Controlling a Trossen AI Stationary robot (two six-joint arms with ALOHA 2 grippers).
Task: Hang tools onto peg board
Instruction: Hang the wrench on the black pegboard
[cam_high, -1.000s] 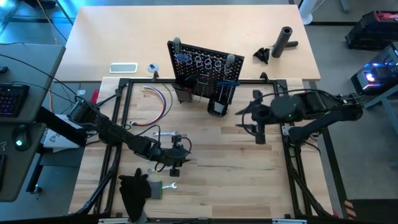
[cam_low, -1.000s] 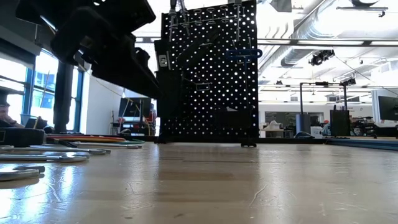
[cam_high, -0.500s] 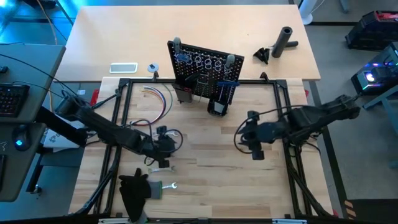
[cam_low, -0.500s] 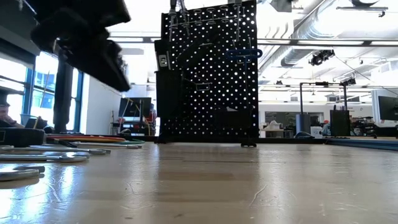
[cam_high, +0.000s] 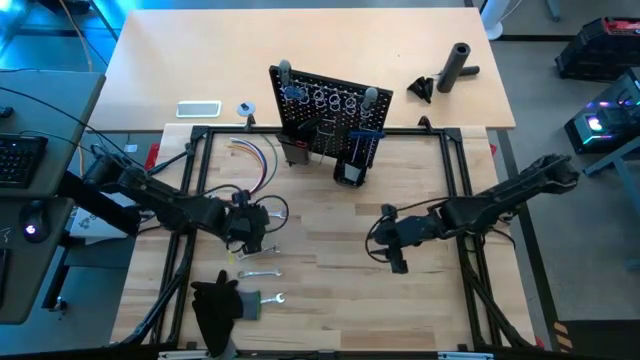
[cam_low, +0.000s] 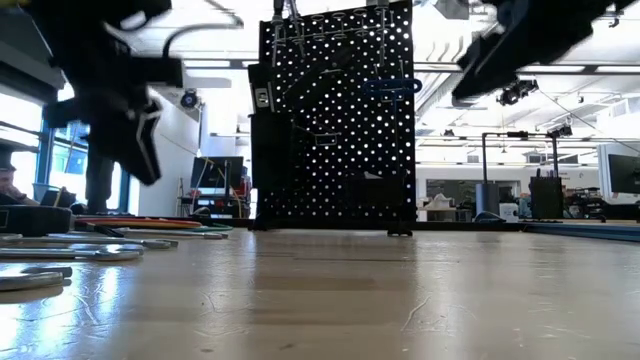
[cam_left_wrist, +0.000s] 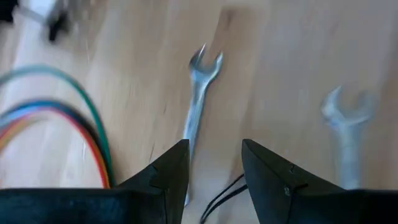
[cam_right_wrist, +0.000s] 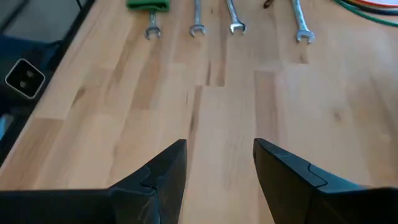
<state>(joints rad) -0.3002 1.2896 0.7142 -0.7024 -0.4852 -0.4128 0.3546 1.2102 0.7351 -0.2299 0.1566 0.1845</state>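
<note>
Wooden bench (cam_high: 330, 270): wrenches (cam_high: 262, 272) lie near its front-left corner, peg board (cam_high: 325, 112) at the rear edge. Left tool (cam_high: 247, 235) hovers released over one; right tool (cam_high: 396, 262) released mid-bench. Risk: snagging the coloured wires (cam_high: 262, 165) beside them.

Wooden table (cam_high: 400, 300): peg board (cam_high: 325, 115) upright, wrenches (cam_high: 262, 273), coloured wires (cam_high: 258, 160) (loose loop), black cloth (cam_high: 213, 308).

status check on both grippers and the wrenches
Left gripper open, empty, over wrench. Right gripper open, empty, over bare wood. Coloured wires beside left gripper.
</note>
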